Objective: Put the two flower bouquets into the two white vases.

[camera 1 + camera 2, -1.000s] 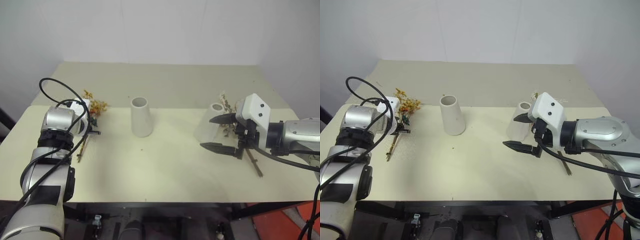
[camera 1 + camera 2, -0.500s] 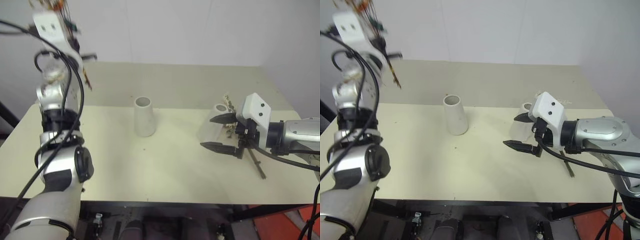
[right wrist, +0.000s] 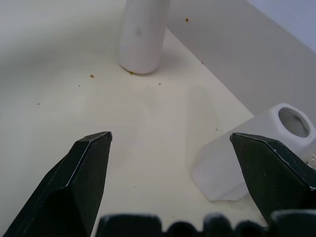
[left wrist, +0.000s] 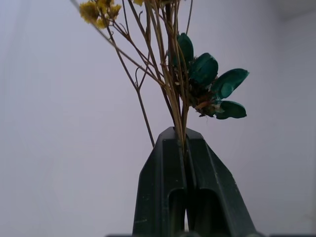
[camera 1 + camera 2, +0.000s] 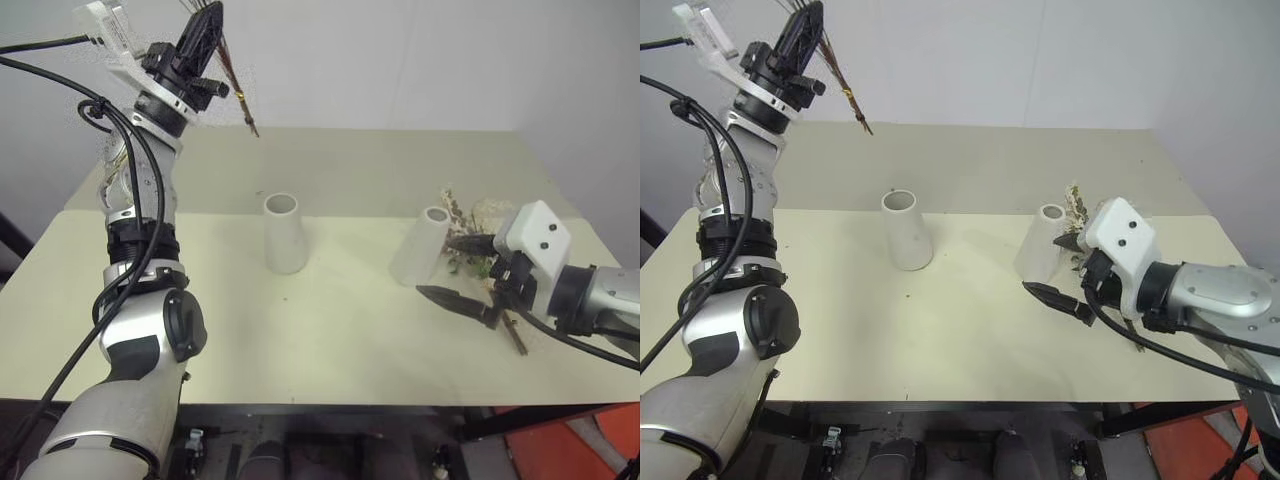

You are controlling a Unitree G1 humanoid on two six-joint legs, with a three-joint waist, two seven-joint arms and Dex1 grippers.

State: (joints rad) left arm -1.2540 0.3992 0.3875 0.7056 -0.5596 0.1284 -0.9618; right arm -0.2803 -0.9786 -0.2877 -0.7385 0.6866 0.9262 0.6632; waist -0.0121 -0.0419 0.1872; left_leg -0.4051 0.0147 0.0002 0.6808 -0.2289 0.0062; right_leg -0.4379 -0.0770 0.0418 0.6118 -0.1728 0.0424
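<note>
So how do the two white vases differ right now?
The middle vase stands upright with its mouth facing up; the right vase does too. The middle vase stands alone on the table, while the right vase has the pale bouquet lying just to its right. Both are plain white, tapered and empty.

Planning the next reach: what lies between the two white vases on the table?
Nothing: bare tabletop separates the left vase from the right vase, seen in the left eye view.
</note>
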